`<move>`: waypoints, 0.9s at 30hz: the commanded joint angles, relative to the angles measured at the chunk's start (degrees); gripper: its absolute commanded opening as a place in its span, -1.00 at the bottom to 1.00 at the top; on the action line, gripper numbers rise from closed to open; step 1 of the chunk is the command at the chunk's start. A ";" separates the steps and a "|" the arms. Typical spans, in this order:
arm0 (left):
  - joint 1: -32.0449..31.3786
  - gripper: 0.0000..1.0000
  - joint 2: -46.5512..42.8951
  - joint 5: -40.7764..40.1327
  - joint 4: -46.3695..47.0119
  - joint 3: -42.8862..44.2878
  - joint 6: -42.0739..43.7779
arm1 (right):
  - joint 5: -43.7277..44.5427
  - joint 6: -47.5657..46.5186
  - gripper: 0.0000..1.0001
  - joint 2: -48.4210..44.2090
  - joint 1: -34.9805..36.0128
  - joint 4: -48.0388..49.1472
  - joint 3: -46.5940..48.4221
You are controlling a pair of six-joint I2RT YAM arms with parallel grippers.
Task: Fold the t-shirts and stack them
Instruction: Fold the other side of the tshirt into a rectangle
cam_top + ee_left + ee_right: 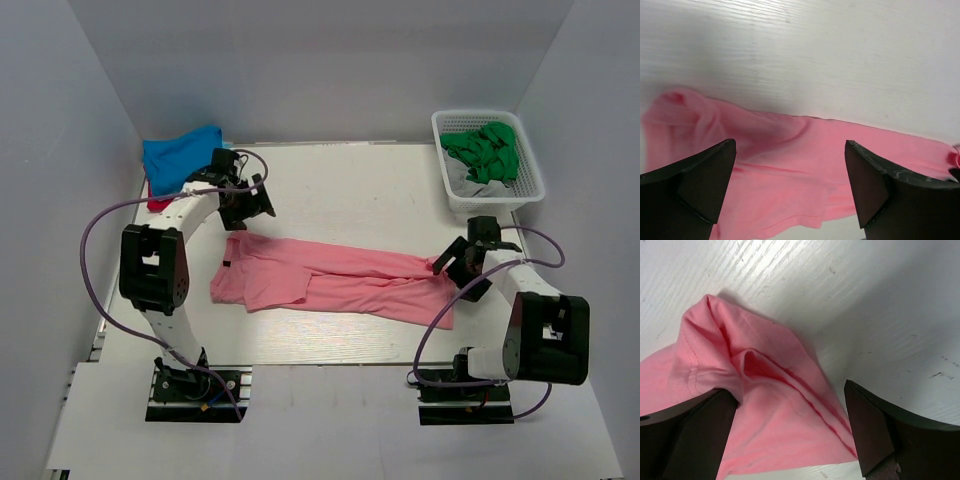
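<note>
Top: shirt (330, 280) is laid on table (340, 180), long axis 9–3 o'clock. Left gripper (240, 222) is parked at its 10 o'clock corner, right gripper (450, 265) at the 3 o'clock end.
Left wrist: jaws are spread, with shirt framed between them.
Right wrist: jaws are spread, a bunched corner is straddled, nothing is gripped.

Soft matt pink cloth t-shirt (330, 282) lies on white grained wood table (350, 185).

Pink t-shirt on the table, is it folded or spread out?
Partly folded: the pink t-shirt lies in a long narrow strip with layers overlapping lengthwise, not compact.
</note>
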 commanded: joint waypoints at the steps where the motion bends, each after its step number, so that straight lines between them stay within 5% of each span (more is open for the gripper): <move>1: -1.16 0.99 -0.80 8.67 7.24 -1.84 -0.69 | 5.19 -3.29 0.81 -1.03 0.50 1.00 2.57; 9: -2.22 0.99 5.00 5.08 7.17 -5.36 -1.22 | 12.05 -21.13 0.81 -7.54 4.53 5.30 5.64; 13: -2.22 0.99 8.25 1.83 4.01 -4.23 0.01 | 7.85 -29.99 0.81 -4.55 10.67 7.77 9.25; 24: -0.64 0.99 10.98 -7.57 0.14 -3.52 -3.68 | 5.20 -34.41 0.81 6.87 19.13 8.20 18.74; 27: -0.64 0.99 11.68 -10.57 -1.71 -0.97 -4.83 | 3.89 -38.36 0.56 10.12 20.89 7.16 20.93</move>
